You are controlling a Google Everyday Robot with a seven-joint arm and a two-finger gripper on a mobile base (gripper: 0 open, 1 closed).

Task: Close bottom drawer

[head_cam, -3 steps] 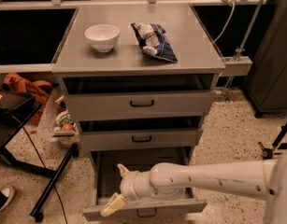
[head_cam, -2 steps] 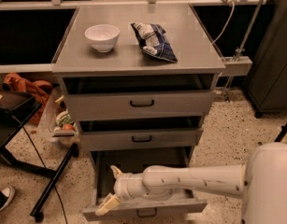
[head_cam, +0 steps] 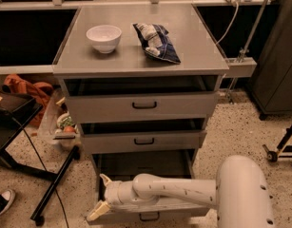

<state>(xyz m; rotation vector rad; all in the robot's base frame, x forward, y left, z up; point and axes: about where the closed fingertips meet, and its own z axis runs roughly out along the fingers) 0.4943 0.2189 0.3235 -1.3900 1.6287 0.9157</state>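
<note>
The bottom drawer (head_cam: pixel 183 213) is grey metal with a small black bar handle (head_cam: pixel 149 217). It stands pulled far out at the foot of the cabinet, its inside dark. My gripper (head_cam: pixel 100 196) is at the drawer's left front corner, reaching in from the right on a white arm (head_cam: pixel 174 191). Its fingers are spread apart: one cream fingertip (head_cam: pixel 105 179) points up over the drawer's inside, the other sits low by the front panel's left end. Nothing is held between them.
The middle drawer (head_cam: pixel 143 140) and top drawer (head_cam: pixel 144 105) stand slightly open above. A white bowl (head_cam: pixel 103 36) and a blue snack bag (head_cam: pixel 156 42) lie on the cabinet top. A black stand leg (head_cam: pixel 55 184), orange cloth (head_cam: pixel 26 88) and shoe (head_cam: pixel 3 202) are left; a dark cabinet (head_cam: pixel 278 56) is right.
My gripper has slid left along the bottom drawer's front towards its left corner. The arm's big white elbow has come into view at the lower right. The drawer still stands open.
</note>
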